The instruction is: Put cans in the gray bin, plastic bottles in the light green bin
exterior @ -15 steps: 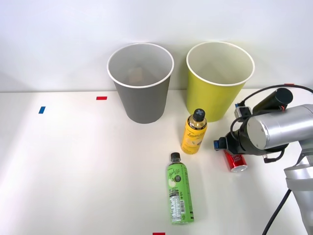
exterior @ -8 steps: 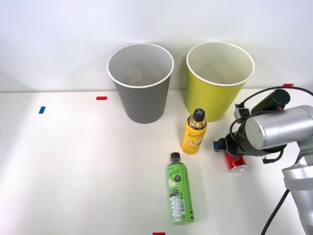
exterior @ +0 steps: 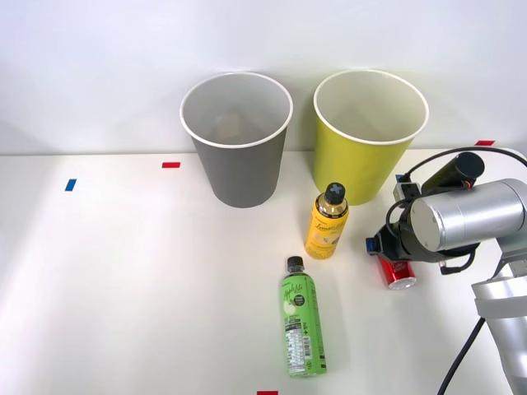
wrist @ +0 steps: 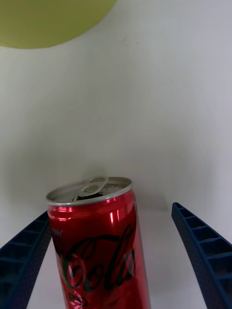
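Nearest on the white counter [exterior: 123, 288] lies the green bottle [exterior: 300, 321], flat on its side with its black cap pointing away toward the bins and a red tape mark [exterior: 268, 392] at the near edge just left of its base. A step farther and a touch right, the yellow bottle [exterior: 327, 222] stands upright, black cap on top, lemon label facing out. Over on the right, level with that bottle, the silver arm [exterior: 465, 218] reaches in across the counter, and under it sits the red can [exterior: 398, 271] with its silver end showing toward the near side. From the wrist camera the claw [wrist: 121, 251] is spread wide, one ribbed blue finger [wrist: 21, 260] on either side of the can [wrist: 96, 241]; the far-side finger stands clear of it with bare counter between, while on the other side I cannot tell whether finger and can touch. The can's pull-tab top is plain to see, black script across the red. Beyond the yellow bottle, the green bin [exterior: 369, 136] stands upright at the far right, its curved wall also peeking in at the wrist view's edge [wrist: 43, 21]. Just left of it, close but apart, stands the gray bin [exterior: 237, 138], white rim, pale inside. Far left, a red mark [exterior: 170, 164] and a blue mark [exterior: 71, 184] are on the counter.
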Robot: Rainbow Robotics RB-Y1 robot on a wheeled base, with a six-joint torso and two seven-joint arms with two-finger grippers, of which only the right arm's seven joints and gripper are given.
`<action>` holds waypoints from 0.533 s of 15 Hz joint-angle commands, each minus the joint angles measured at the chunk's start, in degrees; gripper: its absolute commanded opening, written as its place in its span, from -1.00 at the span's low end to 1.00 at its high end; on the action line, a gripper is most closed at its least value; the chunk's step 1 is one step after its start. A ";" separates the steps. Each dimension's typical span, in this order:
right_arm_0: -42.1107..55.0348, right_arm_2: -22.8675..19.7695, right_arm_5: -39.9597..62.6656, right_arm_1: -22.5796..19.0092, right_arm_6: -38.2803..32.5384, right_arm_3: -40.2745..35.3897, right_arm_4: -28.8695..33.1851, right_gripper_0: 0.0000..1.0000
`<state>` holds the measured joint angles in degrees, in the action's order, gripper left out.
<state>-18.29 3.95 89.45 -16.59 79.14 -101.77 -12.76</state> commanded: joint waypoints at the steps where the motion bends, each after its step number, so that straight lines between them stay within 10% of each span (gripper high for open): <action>1: 0.01 0.00 -0.07 0.42 0.23 0.00 0.81 -0.77; 8: 0.54 -0.44 0.02 1.65 1.19 -0.88 0.72 -0.83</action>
<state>-18.03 3.77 89.45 -15.11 80.00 -102.10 -11.74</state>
